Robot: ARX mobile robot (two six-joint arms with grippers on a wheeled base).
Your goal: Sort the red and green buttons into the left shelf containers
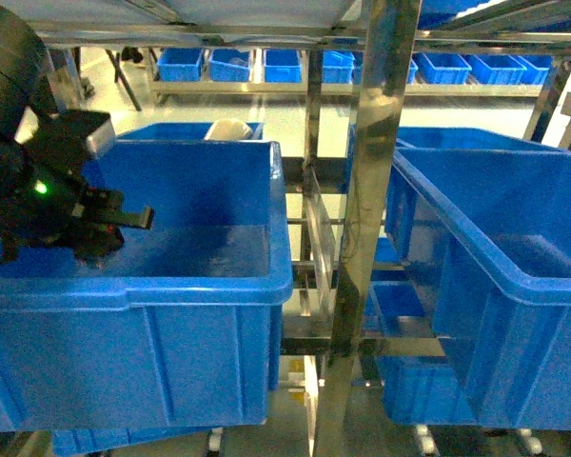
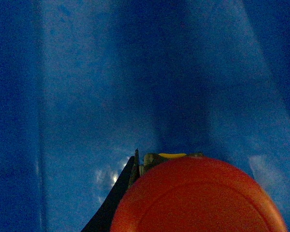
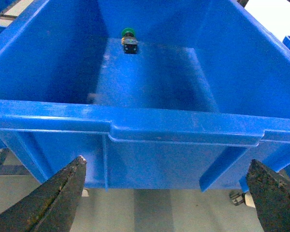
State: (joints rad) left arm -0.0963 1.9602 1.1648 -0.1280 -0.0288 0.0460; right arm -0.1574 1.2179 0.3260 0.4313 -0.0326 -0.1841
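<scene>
Your left gripper (image 1: pixel 124 221), at the head view's left edge, hangs inside the left blue bin (image 1: pixel 200 286) clamped on the red button (image 2: pixel 198 198), presumably for dropping, while your right gripper (image 3: pixel 166 193) waits spread wide below the bin holding the green button (image 3: pixel 129 39).

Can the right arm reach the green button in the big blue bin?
Probably yes. The right gripper is open, outside the near wall of the bin. The green button sits at the far end of the floor. The bin's top is open, but the arm must go over the rim first.
</scene>
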